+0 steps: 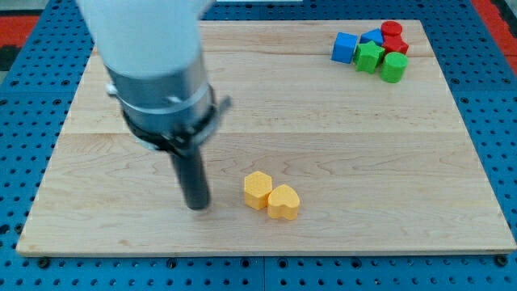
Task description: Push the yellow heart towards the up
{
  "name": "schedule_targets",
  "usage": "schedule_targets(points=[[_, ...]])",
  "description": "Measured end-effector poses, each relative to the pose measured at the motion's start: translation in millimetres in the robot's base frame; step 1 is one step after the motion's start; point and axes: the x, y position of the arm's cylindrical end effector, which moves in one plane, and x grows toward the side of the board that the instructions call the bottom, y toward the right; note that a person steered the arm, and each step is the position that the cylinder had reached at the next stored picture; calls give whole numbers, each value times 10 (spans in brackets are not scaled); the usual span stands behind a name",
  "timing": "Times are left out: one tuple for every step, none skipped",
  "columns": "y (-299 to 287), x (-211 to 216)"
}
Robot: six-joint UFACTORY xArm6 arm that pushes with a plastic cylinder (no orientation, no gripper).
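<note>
The yellow heart lies on the wooden board near the view's bottom middle. A yellow hexagon block touches its left side. My tip rests on the board to the left of both yellow blocks, a short gap away from the hexagon, touching neither. The dark rod rises from it into the white and grey arm body at the view's top left.
A cluster of blocks sits at the view's top right: a blue cube, another blue block behind it, two green blocks and two red blocks. A blue pegboard surrounds the board.
</note>
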Motion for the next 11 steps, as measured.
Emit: schedule_targets(points=[[680,9],[1006,7],[1163,212],[1393,432],[1463,22],[1202,-465],[1588,-579],[1728,-766],[1839,-1026],[2001,-1384],[2365,-1334]])
